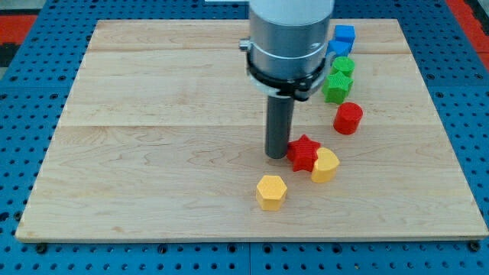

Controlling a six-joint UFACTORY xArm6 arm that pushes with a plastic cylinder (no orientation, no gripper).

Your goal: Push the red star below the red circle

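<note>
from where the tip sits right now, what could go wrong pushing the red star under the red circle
1. My tip sits at the red star's left edge, and the yellow heart-shaped block touches the star's right side, so a rightward push would likely drag it along.
2. The red circle lies up and to the right; too steep a push could knock it toward the green blocks.
3. An off-centre contact may spin the star away.

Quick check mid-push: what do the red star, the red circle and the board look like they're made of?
Red star, with my tip at its left edge: likely moulded or printed plastic, uniform matte colour. Red circle: same look, faint sheen on top. Board: light wood, judging by grain lines and plank seams, smooth finish.
</note>
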